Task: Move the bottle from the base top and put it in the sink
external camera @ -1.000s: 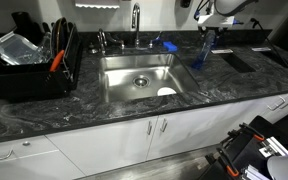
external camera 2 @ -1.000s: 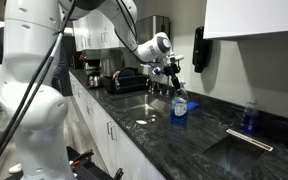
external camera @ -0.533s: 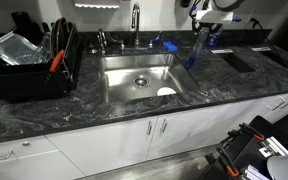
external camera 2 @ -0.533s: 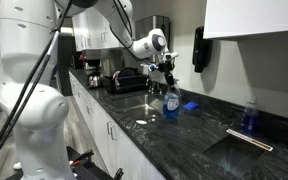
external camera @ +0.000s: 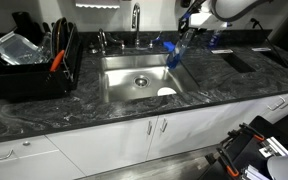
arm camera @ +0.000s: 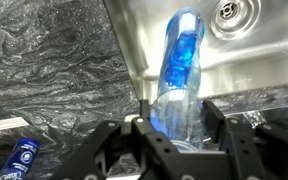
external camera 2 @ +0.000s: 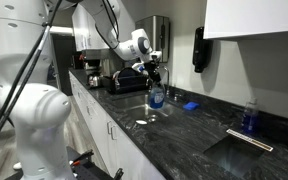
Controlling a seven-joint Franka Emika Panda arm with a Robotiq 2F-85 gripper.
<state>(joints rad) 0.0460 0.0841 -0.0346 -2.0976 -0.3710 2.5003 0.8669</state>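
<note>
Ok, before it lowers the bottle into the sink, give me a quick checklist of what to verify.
1. Grip on the bottle: ok, the jaws clamp it in the wrist view.
2. Lift off the countertop: ok, the bottle hangs in the air.
3. Position fully over the sink: cannot tell, it is near the rim.
4. Tilt: not ok, the bottle leans in an exterior view.
5. Floor of the sink free: not ok, a white object lies in it.
6. Gap to the faucet: ok, apart from the bottle.
</note>
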